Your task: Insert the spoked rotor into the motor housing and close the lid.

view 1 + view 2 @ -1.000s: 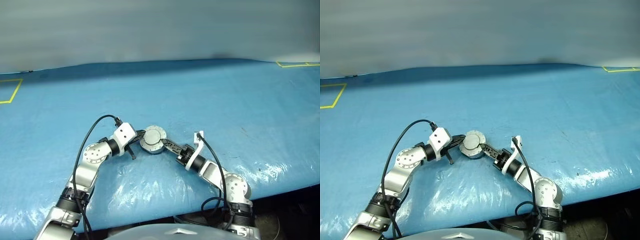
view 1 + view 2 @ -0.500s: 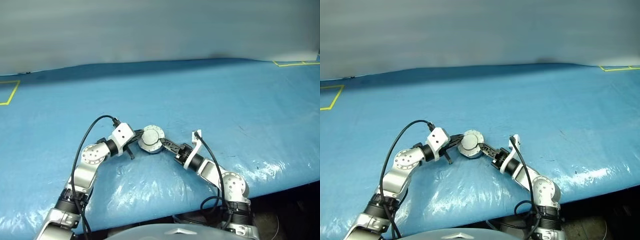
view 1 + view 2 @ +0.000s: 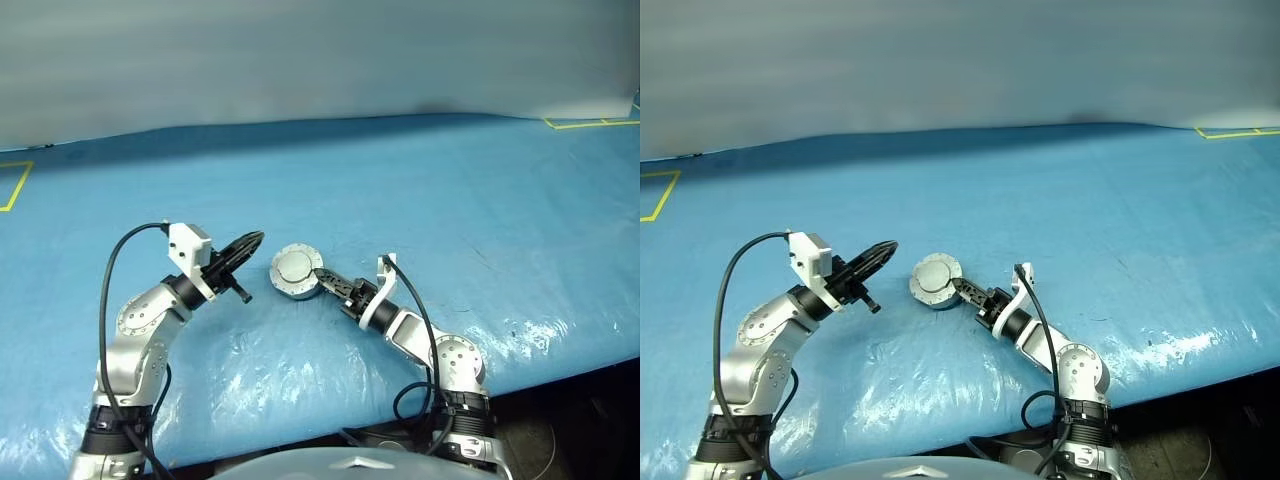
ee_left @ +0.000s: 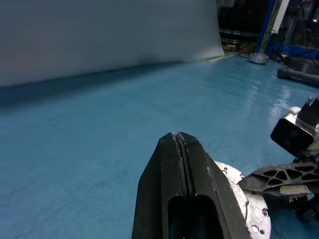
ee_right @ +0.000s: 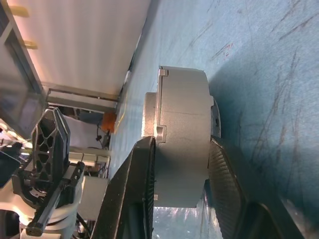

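My right gripper [image 3: 322, 275] clamps the housing [image 3: 296, 272], lid [image 3: 293, 266] up, on the bench [image 3: 480, 200]; my clenched left gripper [image 3: 252, 239] has just lifted away left, closing apparently done.

Our left arm is bent at the elbow on the left, raised clear of the surface, and its gripper [image 3: 248, 240] points level toward the right with the two black fingers [image 4: 180, 191] pressed flat together and empty. Our right arm reaches in from the near right, forearm angled to the far left. Its gripper [image 5: 180, 191] has its fingers set apart, clamped on the housing [image 3: 296, 271].
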You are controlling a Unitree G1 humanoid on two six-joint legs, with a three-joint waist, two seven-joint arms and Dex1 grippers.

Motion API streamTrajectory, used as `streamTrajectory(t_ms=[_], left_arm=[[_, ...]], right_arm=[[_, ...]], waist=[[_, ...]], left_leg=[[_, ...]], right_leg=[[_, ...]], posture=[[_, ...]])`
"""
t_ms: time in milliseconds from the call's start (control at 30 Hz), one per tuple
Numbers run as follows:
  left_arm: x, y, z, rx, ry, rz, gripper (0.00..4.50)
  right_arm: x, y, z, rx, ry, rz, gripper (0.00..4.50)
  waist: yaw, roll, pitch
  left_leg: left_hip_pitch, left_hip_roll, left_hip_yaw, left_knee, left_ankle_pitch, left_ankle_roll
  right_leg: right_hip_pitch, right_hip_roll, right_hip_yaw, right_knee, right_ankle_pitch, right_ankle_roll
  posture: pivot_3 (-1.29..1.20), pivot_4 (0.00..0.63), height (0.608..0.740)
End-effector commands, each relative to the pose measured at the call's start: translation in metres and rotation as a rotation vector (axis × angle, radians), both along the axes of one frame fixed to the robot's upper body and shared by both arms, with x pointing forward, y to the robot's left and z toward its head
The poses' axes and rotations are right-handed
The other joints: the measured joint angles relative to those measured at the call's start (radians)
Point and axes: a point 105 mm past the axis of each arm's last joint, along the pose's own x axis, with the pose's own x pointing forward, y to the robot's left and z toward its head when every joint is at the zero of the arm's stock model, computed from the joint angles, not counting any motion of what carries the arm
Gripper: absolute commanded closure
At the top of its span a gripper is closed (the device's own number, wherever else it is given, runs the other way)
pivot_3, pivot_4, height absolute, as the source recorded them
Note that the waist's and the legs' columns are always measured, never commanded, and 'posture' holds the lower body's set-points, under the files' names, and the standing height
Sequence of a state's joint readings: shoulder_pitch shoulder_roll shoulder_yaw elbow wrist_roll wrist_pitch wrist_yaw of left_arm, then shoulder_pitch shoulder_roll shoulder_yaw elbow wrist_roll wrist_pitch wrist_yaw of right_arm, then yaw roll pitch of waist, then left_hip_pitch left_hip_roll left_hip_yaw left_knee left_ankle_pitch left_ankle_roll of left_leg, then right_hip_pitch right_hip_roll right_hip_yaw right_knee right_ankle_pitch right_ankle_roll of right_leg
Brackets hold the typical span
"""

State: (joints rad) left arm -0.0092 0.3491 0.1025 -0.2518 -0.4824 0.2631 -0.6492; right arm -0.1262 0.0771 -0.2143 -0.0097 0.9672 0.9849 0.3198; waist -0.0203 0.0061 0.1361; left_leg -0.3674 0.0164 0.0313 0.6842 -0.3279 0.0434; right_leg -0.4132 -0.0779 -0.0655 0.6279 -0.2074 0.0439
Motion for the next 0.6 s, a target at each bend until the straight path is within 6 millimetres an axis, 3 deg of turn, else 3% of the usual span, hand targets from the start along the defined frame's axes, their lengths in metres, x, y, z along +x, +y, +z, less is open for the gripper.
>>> streamTrajectory(t_ms=[33,233,267,400,600], left_arm=[[-0.004,0.008,0.005,-0.112,0.034,0.057,4.50],[-0.015,0.020,-0.007,-0.381,0.150,0.148,4.50],[-0.019,0.017,-0.010,-0.387,0.169,0.138,4.32],[-0.030,0.011,-0.010,-0.473,0.200,0.103,3.27],[-0.044,0.002,0.000,-0.730,0.228,0.001,1.17]], right_arm=[[0.007,0.013,0.034,0.164,-0.082,-0.001,3.30],[0.010,0.029,0.068,0.249,-0.172,0.073,3.30],[0.010,0.031,0.074,0.257,-0.192,0.084,3.30],[0.008,0.034,0.088,0.290,-0.234,0.108,3.30],[-0.002,0.041,0.107,0.304,-0.306,0.184,3.30]], waist=[[0.001,0.000,0.001],[0.000,0.000,0.003],[0.000,0.000,0.003],[0.004,0.000,0.003],[0.007,0.001,0.004]], left_leg=[[-0.001,0.000,0.000,0.000,0.000,-0.001],[-0.007,-0.001,0.000,0.002,0.001,-0.002],[-0.008,-0.001,0.000,0.003,0.001,-0.002],[-0.008,-0.001,0.000,0.003,0.001,-0.002],[-0.010,-0.002,0.000,0.005,0.000,0.000]], right_leg=[[-0.001,0.000,0.000,0.000,0.000,0.000],[-0.005,0.000,0.000,-0.001,0.001,0.002],[-0.006,0.000,0.000,0.000,0.001,0.002],[-0.006,0.000,-0.001,0.000,0.001,0.002],[-0.006,-0.001,-0.001,-0.001,0.002,0.004]], posture=[[0.00,0.150,0.740],[0.00,0.150,0.740],[0.00,0.150,0.740],[0.00,0.150,0.740],[0.00,0.150,0.740]])
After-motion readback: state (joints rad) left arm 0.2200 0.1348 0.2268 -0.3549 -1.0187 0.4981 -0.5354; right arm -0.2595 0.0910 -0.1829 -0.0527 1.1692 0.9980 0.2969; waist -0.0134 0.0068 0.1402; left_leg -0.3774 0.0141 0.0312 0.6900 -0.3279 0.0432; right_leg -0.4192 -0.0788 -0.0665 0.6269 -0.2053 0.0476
